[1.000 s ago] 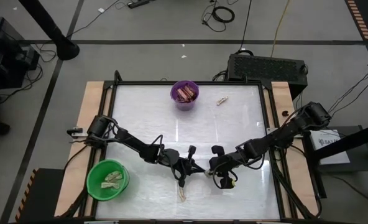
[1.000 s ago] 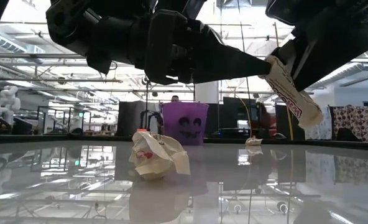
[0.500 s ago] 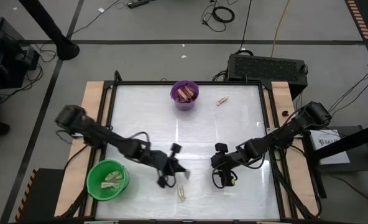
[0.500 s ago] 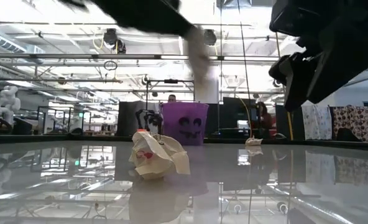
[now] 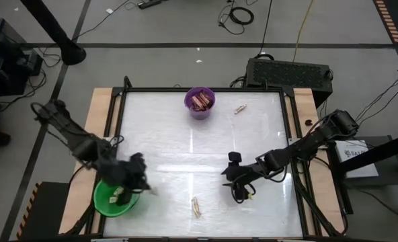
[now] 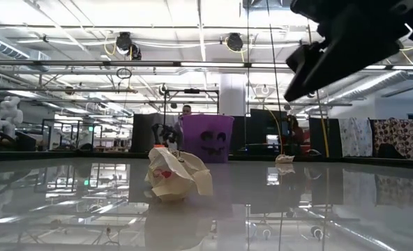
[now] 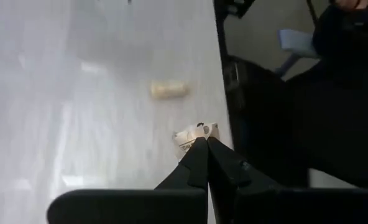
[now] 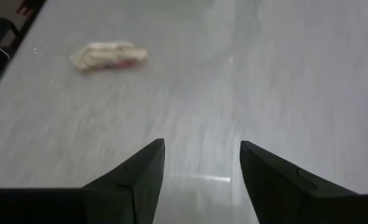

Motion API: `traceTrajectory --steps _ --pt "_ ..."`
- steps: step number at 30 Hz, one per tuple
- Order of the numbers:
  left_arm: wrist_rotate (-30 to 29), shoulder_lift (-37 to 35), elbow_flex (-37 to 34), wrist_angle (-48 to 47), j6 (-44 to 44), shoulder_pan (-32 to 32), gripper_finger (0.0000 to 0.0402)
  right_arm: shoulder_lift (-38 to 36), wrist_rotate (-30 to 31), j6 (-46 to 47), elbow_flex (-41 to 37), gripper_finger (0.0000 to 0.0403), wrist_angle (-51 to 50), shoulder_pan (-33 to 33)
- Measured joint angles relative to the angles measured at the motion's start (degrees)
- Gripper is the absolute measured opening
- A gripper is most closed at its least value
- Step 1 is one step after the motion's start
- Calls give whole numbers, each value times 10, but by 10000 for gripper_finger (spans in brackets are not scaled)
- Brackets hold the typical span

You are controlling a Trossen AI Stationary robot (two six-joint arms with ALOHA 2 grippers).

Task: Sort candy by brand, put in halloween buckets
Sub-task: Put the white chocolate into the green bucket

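Note:
My left gripper (image 5: 145, 187) hangs at the right rim of the green bucket (image 5: 105, 202), shut on a cream-wrapped candy (image 7: 196, 132). The green bucket holds cream pieces. The purple bucket (image 5: 200, 102) at the far middle holds brown bars. One cream candy (image 5: 196, 207) lies on the table near the front edge and also shows in the low view (image 6: 177, 174). Another cream candy (image 5: 240, 107) lies right of the purple bucket. My right gripper (image 8: 202, 143) stands open above the table's right middle with nothing between its fingers. My left gripper pinches the cream candy by one end of its wrapper (image 7: 199, 138) between the free ends of its two fingers. The fingers slant downward. The candy sticks out beyond the tips, lifted clear of the table.
The glossy white table (image 5: 185, 154) has a raised dark frame all round. A black box (image 5: 290, 70) and cables lie on the floor beyond the far edge. The lone candy near the front shows in the right wrist view (image 8: 109, 56).
My right gripper has opened and let go of the cream candy, staying in place. My left gripper, shut on that candy, has risen and swung fast from the table's middle toward the near left, to the green bucket, rolling its wrist on the way.

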Motion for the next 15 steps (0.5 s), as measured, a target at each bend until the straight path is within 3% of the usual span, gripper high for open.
traceTrajectory --steps 9,15 --pt "18 -35 1 -194 -289 -95 0 0 -1 -41 0 201 16 0" --pt "43 -32 1 -242 -388 -141 0 0 -2 -66 0 201 16 0"
